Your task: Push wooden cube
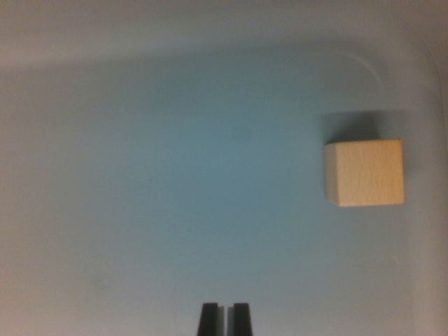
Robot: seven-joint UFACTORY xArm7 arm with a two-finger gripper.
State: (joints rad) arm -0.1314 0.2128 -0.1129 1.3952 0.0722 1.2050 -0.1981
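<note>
A pale wooden cube (365, 172) rests on a smooth blue-grey surface at the wrist view's right, casting a shadow above itself. My gripper (225, 318) shows at the bottom centre as two dark fingertips pressed almost together, shut with nothing between them. The cube lies well up and to the right of the fingertips, with a wide gap of bare surface between them.
The floor looks like the inside of a pale bin (210, 56), with a wall curving up along the top and a rounded corner at the upper right (420, 84). The cube sits close to the right wall.
</note>
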